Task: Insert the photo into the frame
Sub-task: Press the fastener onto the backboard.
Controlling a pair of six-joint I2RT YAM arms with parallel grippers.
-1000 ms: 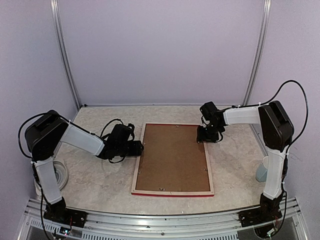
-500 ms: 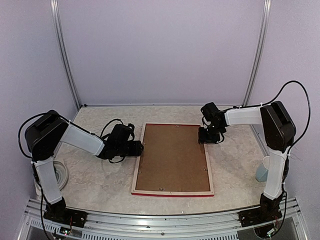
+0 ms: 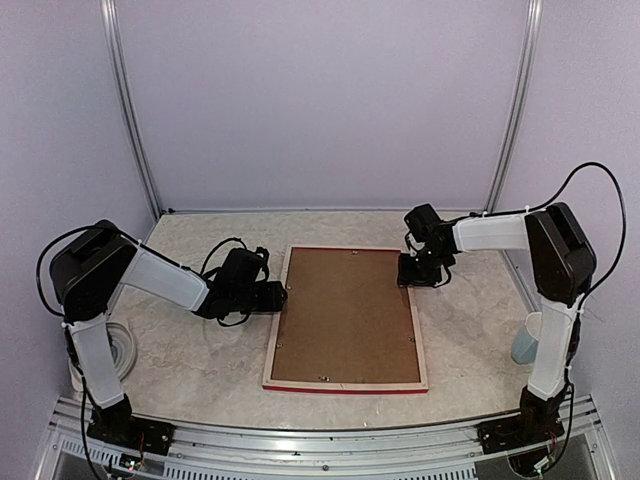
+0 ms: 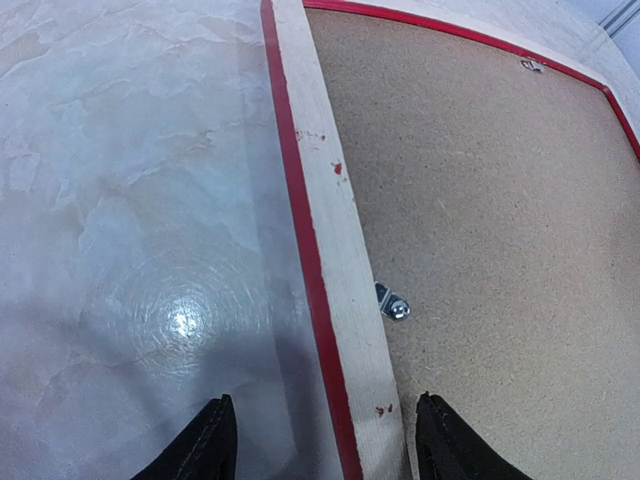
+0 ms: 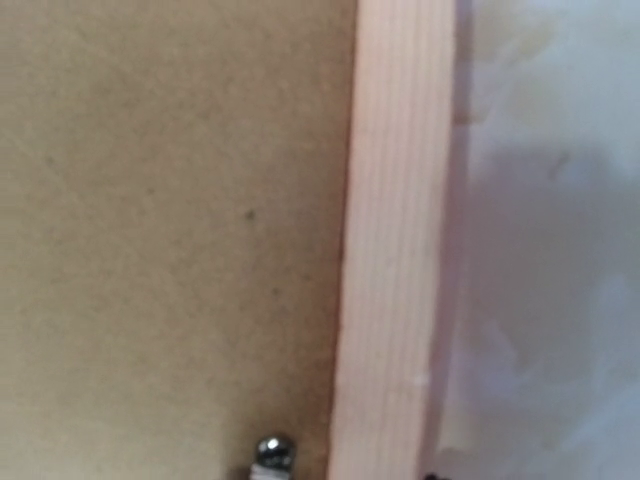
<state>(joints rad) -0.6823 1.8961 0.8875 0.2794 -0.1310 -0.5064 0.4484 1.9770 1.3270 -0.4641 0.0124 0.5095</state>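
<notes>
The frame (image 3: 278, 322) lies face down in the middle of the table, its pale wood rails and thin red edge showing. A brown backing board (image 3: 345, 315) fills it. The photo is hidden. My left gripper (image 3: 273, 297) is low at the frame's left rail (image 4: 330, 230). It is open, one finger (image 4: 212, 445) over the table and the other over the board (image 4: 490, 200), with the rail between them untouched. A small metal tab (image 4: 392, 303) sits just ahead. My right gripper (image 3: 416, 272) hovers close over the right rail (image 5: 395, 250) near another tab (image 5: 272, 452); its fingers do not show.
A white ring-shaped roll (image 3: 122, 350) lies at the left arm's base. A pale blue cup (image 3: 526, 340) stands by the right arm's base. Purple walls enclose the table on three sides, and an aluminium rail (image 3: 320, 440) runs along the near edge.
The right arm has edged slightly to the right near the frame's upper right corner. The left arm and the frame have not moved.
</notes>
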